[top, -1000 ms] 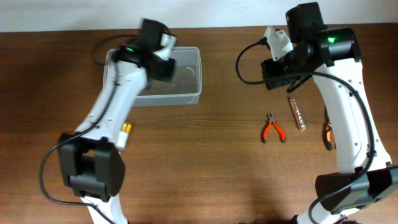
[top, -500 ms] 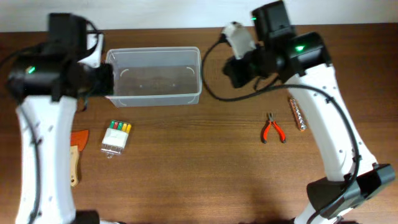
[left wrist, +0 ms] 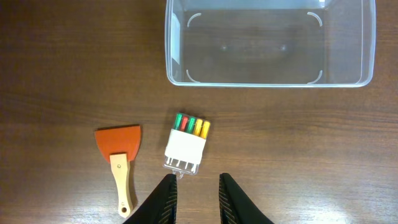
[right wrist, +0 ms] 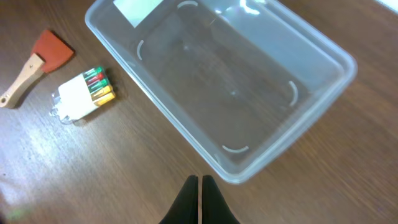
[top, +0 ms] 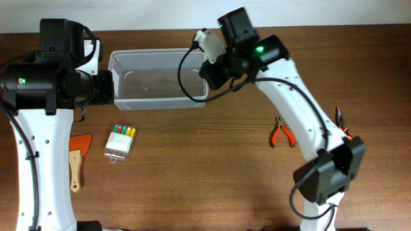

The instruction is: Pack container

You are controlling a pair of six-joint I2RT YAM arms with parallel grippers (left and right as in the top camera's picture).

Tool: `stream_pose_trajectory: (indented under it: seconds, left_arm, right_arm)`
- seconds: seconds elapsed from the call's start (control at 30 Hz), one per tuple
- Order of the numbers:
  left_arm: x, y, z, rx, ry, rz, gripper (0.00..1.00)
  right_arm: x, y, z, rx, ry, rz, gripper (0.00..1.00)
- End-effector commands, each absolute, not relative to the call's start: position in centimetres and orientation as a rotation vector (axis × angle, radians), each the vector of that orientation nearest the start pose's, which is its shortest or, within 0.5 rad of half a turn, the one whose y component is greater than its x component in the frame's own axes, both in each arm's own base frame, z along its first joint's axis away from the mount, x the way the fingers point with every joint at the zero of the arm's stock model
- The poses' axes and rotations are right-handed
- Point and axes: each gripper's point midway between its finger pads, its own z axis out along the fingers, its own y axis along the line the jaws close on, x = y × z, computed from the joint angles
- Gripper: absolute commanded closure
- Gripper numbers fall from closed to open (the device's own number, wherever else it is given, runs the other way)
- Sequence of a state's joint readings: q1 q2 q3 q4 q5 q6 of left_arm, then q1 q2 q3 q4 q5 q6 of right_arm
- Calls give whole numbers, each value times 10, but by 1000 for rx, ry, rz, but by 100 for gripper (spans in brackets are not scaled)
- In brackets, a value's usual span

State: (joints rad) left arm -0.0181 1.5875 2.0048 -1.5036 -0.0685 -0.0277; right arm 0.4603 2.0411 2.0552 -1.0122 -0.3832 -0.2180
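The container (top: 157, 80) is a clear lidless tub at the back of the table, and it is empty. It also shows in the left wrist view (left wrist: 268, 83) and in the right wrist view (right wrist: 217, 81). My left gripper (left wrist: 194, 186) is open and empty, high above the table near a pack of coloured markers (left wrist: 186, 144), left of the tub. My right gripper (right wrist: 199, 183) is shut and empty, hovering just outside the tub's right end.
The marker pack (top: 120, 140) and an orange scraper with a wooden handle (top: 77, 157) lie front left of the tub. Red-handled pliers (top: 281, 133) lie at the right. Another orange-handled tool (top: 340, 122) shows partly behind my right arm.
My left arm has swung left, off the container, and stopped beside it. My right arm has moved left to the container's right end and now covers the metal rod.
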Motion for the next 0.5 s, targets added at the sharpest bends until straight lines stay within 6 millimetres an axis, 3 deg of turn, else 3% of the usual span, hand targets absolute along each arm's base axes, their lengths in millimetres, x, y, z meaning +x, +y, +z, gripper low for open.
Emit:
stream_pose_trajectory:
  seconds: [0.0, 0.23, 0.47]
  left_arm:
    - [339, 9, 311, -63, 2661, 85, 76]
    - [340, 9, 312, -63, 2658, 84, 76]
    - [340, 9, 312, -63, 2658, 84, 76]
  right_arm:
    - [430, 294, 206, -1026, 2359, 605, 96]
    - [437, 297, 146, -1039, 2484, 613, 96]
    - [438, 293, 116, -1042, 2556, 588, 96]
